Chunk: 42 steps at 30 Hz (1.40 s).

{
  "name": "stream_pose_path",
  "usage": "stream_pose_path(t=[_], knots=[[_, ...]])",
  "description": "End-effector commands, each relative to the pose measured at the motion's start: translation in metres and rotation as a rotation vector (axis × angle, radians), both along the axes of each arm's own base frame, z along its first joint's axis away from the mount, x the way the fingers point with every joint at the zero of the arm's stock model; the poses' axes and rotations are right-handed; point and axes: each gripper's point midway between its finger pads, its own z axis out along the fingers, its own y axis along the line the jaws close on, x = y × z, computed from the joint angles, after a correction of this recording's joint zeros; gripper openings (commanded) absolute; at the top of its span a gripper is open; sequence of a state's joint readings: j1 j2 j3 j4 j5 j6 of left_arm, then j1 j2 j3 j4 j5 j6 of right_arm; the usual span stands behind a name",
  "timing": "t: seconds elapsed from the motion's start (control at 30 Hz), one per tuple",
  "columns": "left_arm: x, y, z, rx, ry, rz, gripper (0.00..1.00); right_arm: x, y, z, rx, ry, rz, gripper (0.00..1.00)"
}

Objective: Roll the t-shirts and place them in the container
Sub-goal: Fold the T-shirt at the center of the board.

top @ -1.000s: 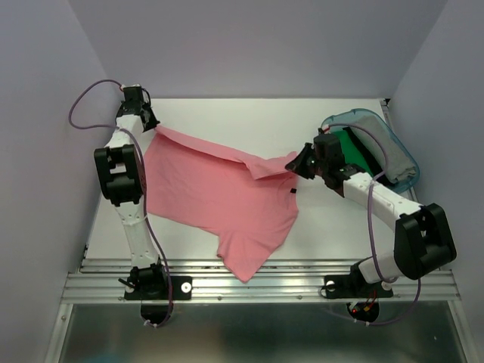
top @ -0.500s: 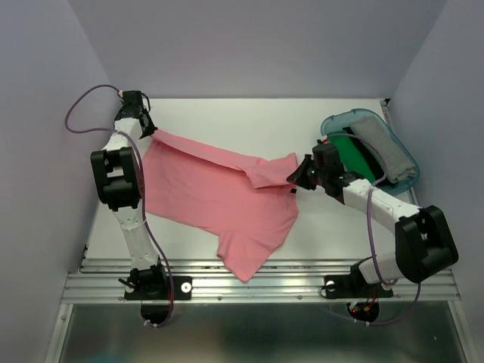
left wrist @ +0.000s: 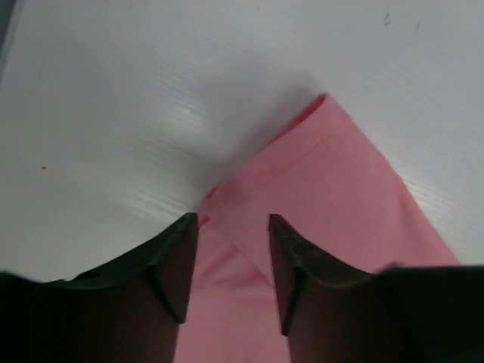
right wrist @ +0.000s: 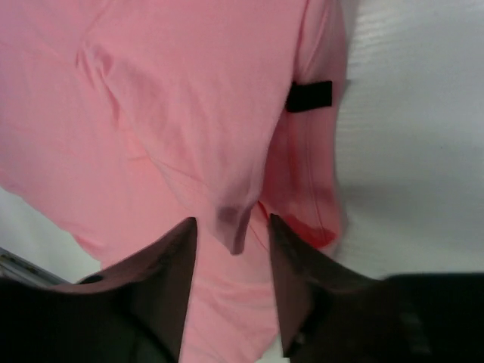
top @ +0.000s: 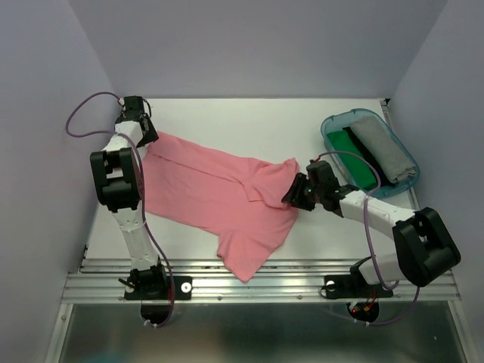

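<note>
The pink t-shirt (top: 219, 197) lies spread on the desk (top: 318, 121) between your two arms, its far edge running left to right. Your left hand (left wrist: 232, 221) hangs open over the far-left corner, and your right hand (right wrist: 231, 223) hangs open over the collar end by the dark label (right wrist: 308, 96).

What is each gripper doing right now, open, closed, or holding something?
Left gripper: open, jaws apart over a corner of the pink t-shirt, gripping nothing.
Right gripper: open, jaws apart over the same shirt, gripping nothing.
</note>
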<state>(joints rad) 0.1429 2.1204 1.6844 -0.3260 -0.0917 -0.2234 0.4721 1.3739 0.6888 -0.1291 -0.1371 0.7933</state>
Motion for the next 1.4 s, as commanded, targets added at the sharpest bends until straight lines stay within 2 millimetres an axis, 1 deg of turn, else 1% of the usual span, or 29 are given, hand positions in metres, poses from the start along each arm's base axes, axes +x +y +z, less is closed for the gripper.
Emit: stream_pose_path(t=[0.0,0.03,0.07,0.13,0.17,0.2,0.23,0.27,0.3,0.33,0.37,0.4,0.43,0.47,0.5,0.53,0.6,0.67,0.77,0.87,0.9,0.93,0.97,1.07,1.1,1.17,1.3,1.33,1.37], knots=[[-0.008,0.01,0.047,0.035,-0.061,0.039,0.65,-0.013,-0.007,-0.01,-0.067,0.024,0.047,0.64],[-0.008,0.011,0.052,0.036,-0.069,0.045,0.66,-0.012,-0.01,-0.011,-0.09,0.024,0.05,0.64],[-0.006,0.012,0.061,0.046,-0.086,0.05,0.69,-0.007,-0.012,-0.008,-0.116,0.008,0.047,0.64],[-0.007,0.013,0.072,0.053,-0.099,0.06,0.7,0.0,-0.022,-0.006,-0.172,-0.01,0.018,0.63],[-0.007,0.012,0.076,0.056,-0.106,0.061,0.7,0.006,-0.022,0.001,-0.182,-0.033,0.014,0.62],[-0.008,0.008,0.079,0.058,-0.111,0.057,0.7,0.014,-0.028,0.005,-0.212,-0.057,-0.02,0.6],[-0.008,0.006,0.087,0.062,-0.124,0.054,0.7,0.018,-0.029,0.009,-0.218,-0.069,-0.031,0.59],[-0.009,0.001,0.088,0.059,-0.128,0.044,0.7,0.026,-0.026,0.019,-0.208,-0.093,-0.042,0.56],[-0.009,-0.006,0.089,0.053,-0.132,0.028,0.7,0.03,-0.024,0.023,-0.206,-0.106,-0.041,0.55],[-0.008,-0.02,0.091,0.045,-0.139,-0.003,0.7,0.034,-0.02,0.028,-0.196,-0.116,-0.027,0.53],[-0.008,-0.028,0.09,0.038,-0.142,-0.02,0.7,0.036,-0.016,0.031,-0.187,-0.125,-0.008,0.5],[-0.006,-0.035,0.089,0.027,-0.151,-0.028,0.69,0.038,-0.002,0.037,-0.179,-0.146,0.027,0.48],[-0.006,-0.042,0.087,0.015,-0.151,-0.041,0.69,0.039,0.004,0.038,-0.191,-0.158,0.044,0.48],[-0.006,-0.054,0.078,-0.008,-0.137,-0.067,0.69,0.039,0.01,0.04,-0.22,-0.18,0.075,0.48],[-0.006,-0.059,0.073,-0.021,-0.129,-0.073,0.69,0.032,0.02,0.038,-0.246,-0.18,0.117,0.48],[-0.006,-0.064,0.063,-0.042,-0.115,-0.081,0.69,0.035,0.026,0.037,-0.278,-0.192,0.143,0.49],[-0.006,-0.071,0.054,-0.063,-0.101,-0.09,0.68,0.032,0.033,0.03,-0.321,-0.182,0.176,0.52],[-0.008,-0.073,0.047,-0.078,-0.093,-0.09,0.68,0.029,0.043,0.021,-0.368,-0.186,0.22,0.54],[-0.008,-0.072,0.049,-0.073,-0.101,-0.086,0.68,0.025,0.056,0.011,-0.41,-0.185,0.278,0.55],[-0.009,-0.069,0.052,-0.059,-0.099,-0.081,0.68,0.026,0.062,0.006,-0.455,-0.198,0.296,0.56],[-0.01,-0.068,0.052,-0.055,-0.097,-0.081,0.68,0.027,0.062,-0.001,-0.469,-0.187,0.296,0.56],[-0.01,-0.068,0.053,-0.055,-0.097,-0.081,0.68,0.029,0.061,-0.002,-0.479,-0.19,0.292,0.55],[-0.011,-0.069,0.052,-0.052,-0.095,-0.081,0.68,0.029,0.064,-0.006,-0.485,-0.19,0.298,0.53],[-0.012,-0.067,0.05,-0.05,-0.089,-0.078,0.68,0.031,0.062,-0.011,-0.502,-0.188,0.288,0.47],[-0.013,-0.067,0.05,-0.049,-0.088,-0.077,0.68,0.032,0.062,-0.013,-0.507,-0.187,0.286,0.43],[-0.013,-0.068,0.049,-0.05,-0.088,-0.079,0.68,0.03,0.063,-0.015,-0.518,-0.188,0.288,0.39],[-0.014,-0.068,0.048,-0.051,-0.085,-0.08,0.68,0.03,0.06,-0.02,-0.533,-0.182,0.282,0.34],[-0.014,-0.068,0.048,-0.051,-0.085,-0.08,0.67,0.029,0.059,-0.02,-0.533,-0.18,0.281,0.28],[-0.014,-0.068,0.047,-0.051,-0.085,-0.078,0.67,0.03,0.059,-0.018,-0.531,-0.186,0.277,0.19]])
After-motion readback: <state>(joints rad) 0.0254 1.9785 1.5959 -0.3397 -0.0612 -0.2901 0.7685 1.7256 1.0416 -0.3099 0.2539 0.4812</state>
